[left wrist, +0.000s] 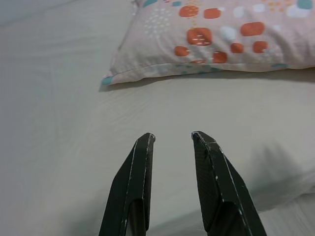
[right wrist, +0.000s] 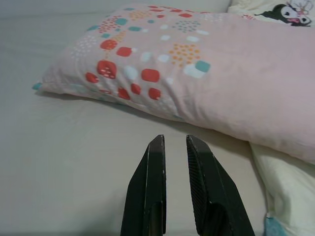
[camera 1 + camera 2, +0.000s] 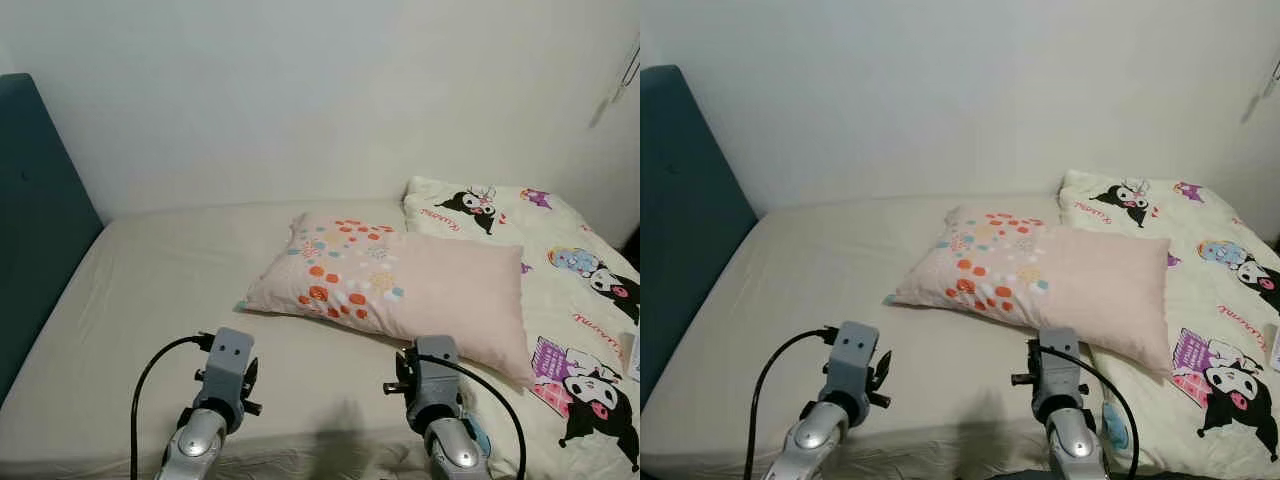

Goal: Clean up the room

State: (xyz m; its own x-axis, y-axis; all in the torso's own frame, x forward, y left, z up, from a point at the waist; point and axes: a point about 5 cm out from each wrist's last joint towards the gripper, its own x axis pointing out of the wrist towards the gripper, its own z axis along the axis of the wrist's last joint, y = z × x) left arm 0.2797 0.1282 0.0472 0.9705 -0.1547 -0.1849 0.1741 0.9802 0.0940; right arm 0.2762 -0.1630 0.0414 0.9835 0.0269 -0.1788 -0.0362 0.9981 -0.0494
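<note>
Both arms reach over the bed (image 3: 150, 290), aimed at the pillow (image 3: 400, 285), likely to straighten it. The left gripper (image 1: 172, 137) is released, fingers apart; the right gripper (image 2: 174, 140) is open too, holding nothing.

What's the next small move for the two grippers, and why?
Probably ease both forward to the pink pillow: it lies askew mid-bed, and the left gripper and right gripper hover short of its near edge, open and empty.
</note>
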